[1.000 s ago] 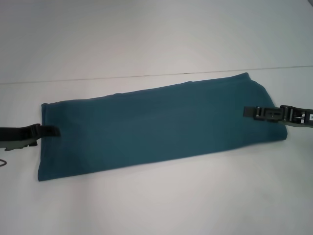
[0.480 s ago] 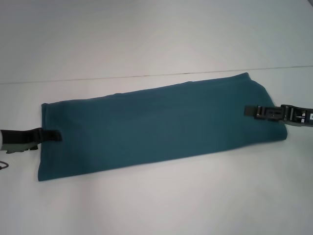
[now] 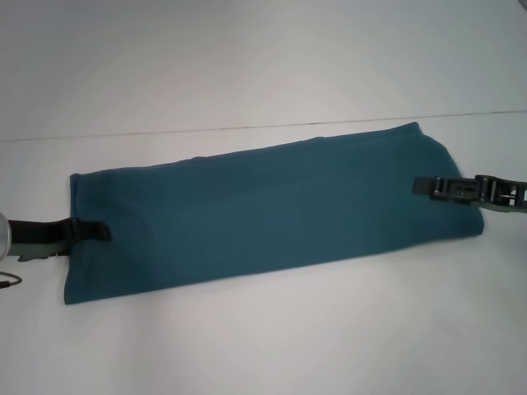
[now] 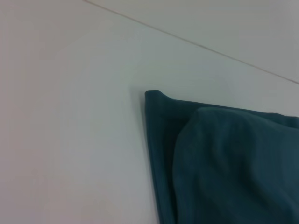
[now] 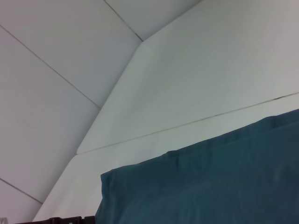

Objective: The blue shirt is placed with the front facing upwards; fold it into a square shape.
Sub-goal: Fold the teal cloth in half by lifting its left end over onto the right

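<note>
My left gripper (image 3: 97, 231) reaches in from the left edge of the head view and lies low over the left short end of the blue shirt (image 3: 272, 210), its dark tip overlapping the cloth just inside that edge; I cannot tell from these views whether its fingers are spread, closed, or pinching fabric. My right gripper (image 3: 422, 186) comes in from the right edge and hovers above the shirt's right short end, its tip well over the fabric near the upper right corner, and here too I cannot tell how far the fingers stand apart or whether they hold any cloth. The shirt lies flat on the white table (image 3: 263, 337) as a long narrow band, already folded lengthwise, with no lettering, collar or sleeves showing on the upper face. Its long axis runs from left to right across the table, tilted so that the right end sits farther from me than the left end. The left end is cut square; the right end tapers a little at its far corner. In my left wrist view a corner of the shirt (image 4: 224, 163) shows two layers, an upper fold lying over a lower edge. In my right wrist view one folded corner of the shirt (image 5: 210, 182) rests on the table, with a seam line in the white surface beyond it.
</note>
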`<state>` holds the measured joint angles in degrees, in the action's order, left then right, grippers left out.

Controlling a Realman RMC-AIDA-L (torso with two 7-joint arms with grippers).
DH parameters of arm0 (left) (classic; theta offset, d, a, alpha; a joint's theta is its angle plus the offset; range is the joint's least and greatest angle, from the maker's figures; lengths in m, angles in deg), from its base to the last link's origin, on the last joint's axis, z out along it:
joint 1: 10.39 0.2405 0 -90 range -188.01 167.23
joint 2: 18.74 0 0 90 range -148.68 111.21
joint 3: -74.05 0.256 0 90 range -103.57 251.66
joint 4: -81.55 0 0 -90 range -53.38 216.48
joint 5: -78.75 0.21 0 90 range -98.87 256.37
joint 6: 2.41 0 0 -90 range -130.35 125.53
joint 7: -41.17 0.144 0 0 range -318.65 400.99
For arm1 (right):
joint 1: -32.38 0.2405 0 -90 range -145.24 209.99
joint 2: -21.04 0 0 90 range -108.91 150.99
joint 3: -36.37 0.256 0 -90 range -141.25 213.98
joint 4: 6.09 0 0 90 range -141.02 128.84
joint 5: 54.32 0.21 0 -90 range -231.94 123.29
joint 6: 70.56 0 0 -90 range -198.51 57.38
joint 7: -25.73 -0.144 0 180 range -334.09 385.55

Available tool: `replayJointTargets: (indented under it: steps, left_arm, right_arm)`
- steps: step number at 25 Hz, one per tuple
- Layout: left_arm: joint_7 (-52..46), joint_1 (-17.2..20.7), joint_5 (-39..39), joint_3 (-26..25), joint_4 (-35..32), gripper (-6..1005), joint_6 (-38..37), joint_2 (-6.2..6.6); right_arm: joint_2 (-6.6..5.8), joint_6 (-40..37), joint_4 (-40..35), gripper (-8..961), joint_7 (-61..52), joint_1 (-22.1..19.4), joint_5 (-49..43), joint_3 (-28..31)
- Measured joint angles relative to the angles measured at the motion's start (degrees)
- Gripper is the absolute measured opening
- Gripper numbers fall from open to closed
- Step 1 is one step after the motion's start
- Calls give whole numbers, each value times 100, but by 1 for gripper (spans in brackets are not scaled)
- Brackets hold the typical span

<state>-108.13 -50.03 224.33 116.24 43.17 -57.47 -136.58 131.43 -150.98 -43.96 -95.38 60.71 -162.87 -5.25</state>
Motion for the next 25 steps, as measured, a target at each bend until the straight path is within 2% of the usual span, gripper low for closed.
replayJointTargets:
  steps: [10,17,25]
  left_arm:
    - [-120,-122,-24,-2,158,799,-173,1]
    - [-102,-50,-389,-81,-159,798,-526,-25]
    - [-241,-15,-179,-86,-235,798,-346,16]
  right_arm:
    - [0,19,0,703,0,-23,0,5]
    - [0,22,0,703,0,-52,0,8]
    - [0,28,0,703,0,-56,0,13]
